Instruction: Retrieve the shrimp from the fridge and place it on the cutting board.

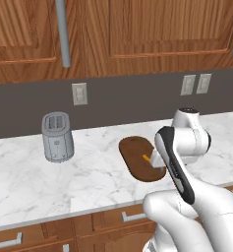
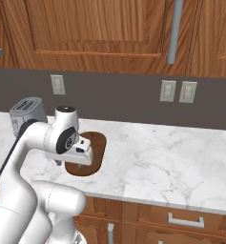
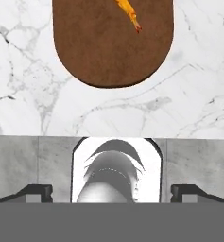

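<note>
The shrimp [image 1: 146, 158], a small orange sliver, lies on the dark brown oval cutting board [image 1: 134, 156] on the marble counter. From the hand view the shrimp [image 3: 129, 12] rests near the top edge, on the cutting board [image 3: 108, 52]. My gripper [image 3: 111, 191] hovers over the counter just in front of the board's rounded near end. It is open, its fingertips [image 3: 35, 191] wide apart with nothing between them. In the right base view my hand hangs over the board [image 2: 96, 145]. The fridge is out of view.
A grey toaster [image 1: 57, 137] stands on the counter left of the board, also seen as the toaster [image 2: 26, 110] behind my arm. Wooden upper cabinets hang above, wall outlets [image 1: 79, 93] sit on the dark backsplash, and drawers run under the counter's front edge [image 1: 64, 211].
</note>
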